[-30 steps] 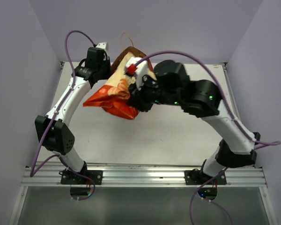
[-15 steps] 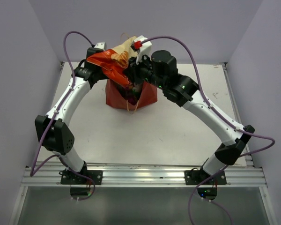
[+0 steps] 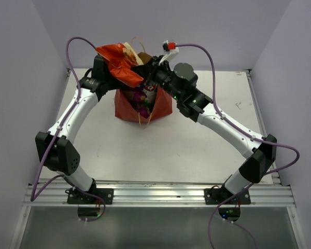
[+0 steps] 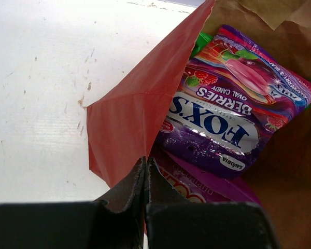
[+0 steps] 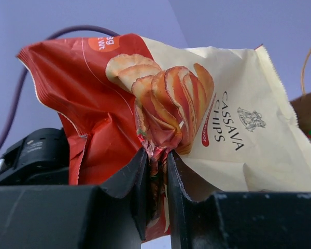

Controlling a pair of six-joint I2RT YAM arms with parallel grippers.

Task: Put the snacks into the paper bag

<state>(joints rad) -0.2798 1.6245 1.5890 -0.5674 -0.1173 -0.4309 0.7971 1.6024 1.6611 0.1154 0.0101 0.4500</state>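
Observation:
The reddish-brown paper bag (image 3: 128, 108) stands open at the back of the table. My left gripper (image 4: 145, 162) is shut on its left rim (image 4: 129, 119). Inside lie a purple Fox's candy pack (image 4: 217, 122), a second purple pack (image 4: 207, 184) under it and a sliver of a green packet (image 4: 201, 42). My right gripper (image 5: 158, 155) is shut on the crumpled lower edge of the beige-orange cassava chips packet (image 5: 207, 104). In the top view that packet (image 3: 117, 60) hangs above the bag's left rim, in front of the left wrist. The blue packet is out of view.
A thin string handle (image 3: 140, 43) loops up behind the bag and another (image 3: 144, 117) hangs down its front. Lilac walls close in the white table (image 3: 197, 145) on three sides. An aluminium rail (image 3: 155, 195) with both arm bases runs along the near edge.
My right arm has carried the chips packet from in front of the bag, back to above its left rim. The bag now shows standing open. My left gripper has kept its hold.

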